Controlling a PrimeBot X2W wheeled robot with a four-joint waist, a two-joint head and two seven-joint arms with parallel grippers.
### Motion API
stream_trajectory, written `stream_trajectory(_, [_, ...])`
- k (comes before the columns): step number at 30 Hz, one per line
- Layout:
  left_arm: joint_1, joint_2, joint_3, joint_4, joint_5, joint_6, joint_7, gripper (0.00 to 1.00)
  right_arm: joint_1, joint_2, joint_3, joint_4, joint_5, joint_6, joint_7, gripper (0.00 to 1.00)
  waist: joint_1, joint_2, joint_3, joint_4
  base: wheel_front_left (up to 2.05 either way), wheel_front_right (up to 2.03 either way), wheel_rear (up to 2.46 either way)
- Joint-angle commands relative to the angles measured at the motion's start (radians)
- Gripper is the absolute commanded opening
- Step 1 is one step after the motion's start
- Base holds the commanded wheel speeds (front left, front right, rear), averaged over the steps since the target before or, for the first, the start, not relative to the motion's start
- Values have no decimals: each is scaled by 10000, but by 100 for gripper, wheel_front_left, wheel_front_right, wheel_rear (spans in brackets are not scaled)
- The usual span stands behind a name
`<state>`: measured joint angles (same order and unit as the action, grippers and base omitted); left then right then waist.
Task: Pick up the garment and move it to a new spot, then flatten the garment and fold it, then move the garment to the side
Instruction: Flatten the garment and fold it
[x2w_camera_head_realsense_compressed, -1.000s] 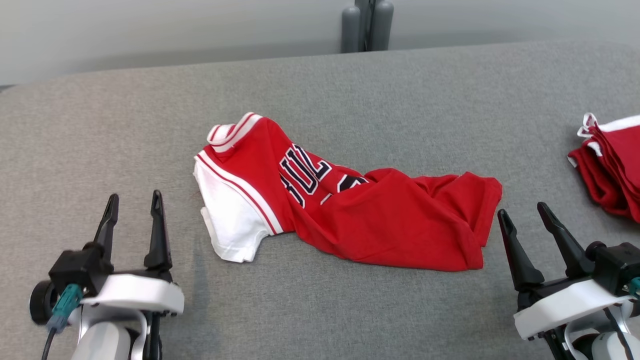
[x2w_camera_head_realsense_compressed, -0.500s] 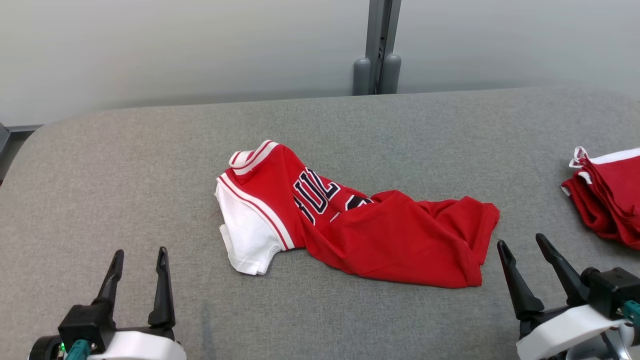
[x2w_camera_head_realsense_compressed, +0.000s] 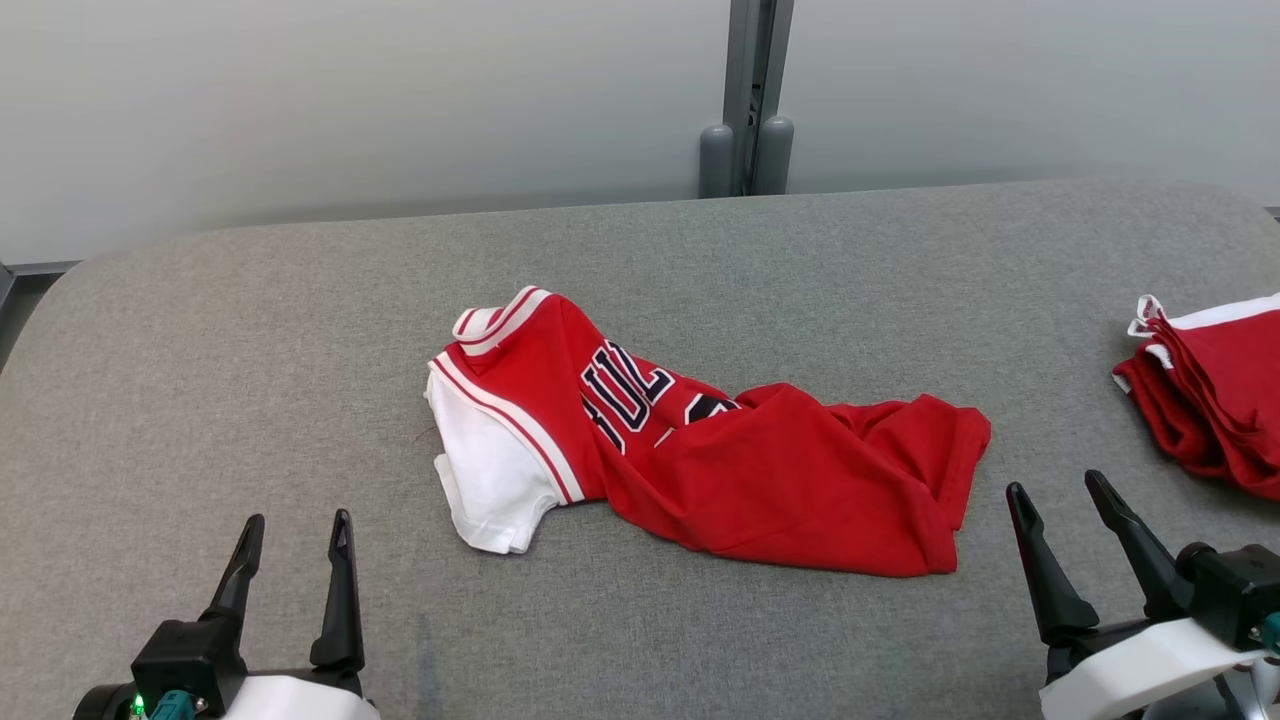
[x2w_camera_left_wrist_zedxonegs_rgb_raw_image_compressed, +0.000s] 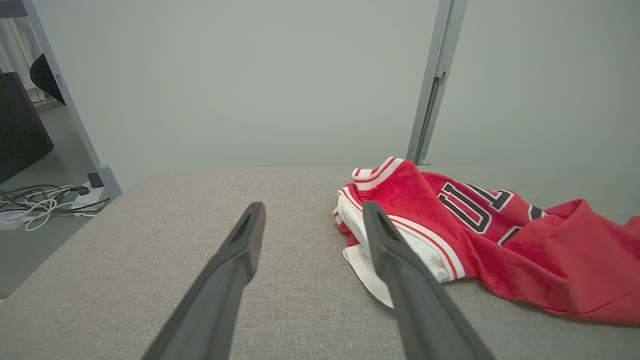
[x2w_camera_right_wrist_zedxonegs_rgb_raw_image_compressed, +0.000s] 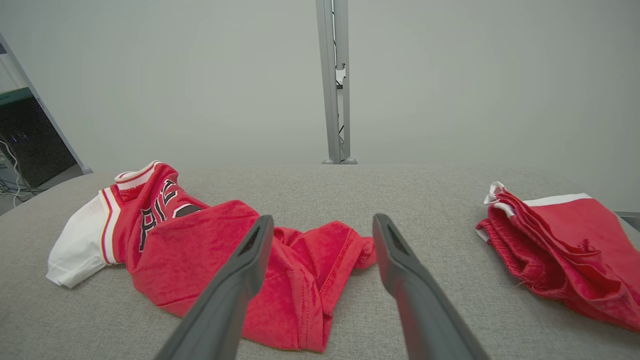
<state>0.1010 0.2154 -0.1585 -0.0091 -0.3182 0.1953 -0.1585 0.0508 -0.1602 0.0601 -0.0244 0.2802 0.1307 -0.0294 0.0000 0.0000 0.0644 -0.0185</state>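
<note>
- The red basketball jersey (x2w_camera_head_realsense_compressed: 760, 480) lies crumpled at the middle of the grey padded table (x2w_camera_head_realsense_compressed: 250, 350). Neither gripper holds it, and its length runs across the table from left to right.
- Its white sleeve (x2w_camera_head_realsense_compressed: 490, 470) and striped red-and-white collar (x2w_camera_head_realsense_compressed: 495, 320) are at the end toward the table's left side.
- Dark lettering (x2w_camera_head_realsense_compressed: 625, 390) with a white outline shows only in part. A flap of red cloth doubled over the chest covers the rest.
- The hem end (x2w_camera_head_realsense_compressed: 955, 470), toward the table's right side, is bunched and wrinkled, with its stitched edge turned over.
- The left gripper (x2w_camera_head_realsense_compressed: 299, 520) is over the table's near left part. Its two dark fingers are spread wide with nothing between them, and they point toward the table's far edge. Bare table separates it from the sleeve.
- The right gripper (x2w_camera_head_realsense_compressed: 1055, 482) is over the table's near right part. Its jaws are likewise parted and empty. The jersey's hem corner is near its tips but apart from them.
- A second red garment (x2w_camera_head_realsense_compressed: 1210, 400) with white trim lies loosely folded at the table's right edge, well apart from the jersey.
- Beyond the table's far edge, about level with its middle, a grey metal post (x2w_camera_head_realsense_compressed: 745, 100) stands against a pale wall panel (x2w_camera_head_realsense_compressed: 300, 100).
- Off the table's left end, the left wrist view shows a tangle of cables (x2w_camera_left_wrist_zedxonegs_rgb_raw_image_compressed: 40, 200) on the floor.
</note>
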Motion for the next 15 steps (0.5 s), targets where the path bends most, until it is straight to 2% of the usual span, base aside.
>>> stream_trajectory(1, [88, 78, 20, -36, 10, 59, 26, 100, 63, -5, -39, -53, -57, 2, 25, 100, 0, 0, 2, 9, 0, 0, 0])
stream_trajectory(15, [-27, 118, -86, -130, -54, 112, 65, 100, -9, 17, -36, -43, 16, 2, 73, 100, 0, 0, 71, 69, 0, 0, 0])
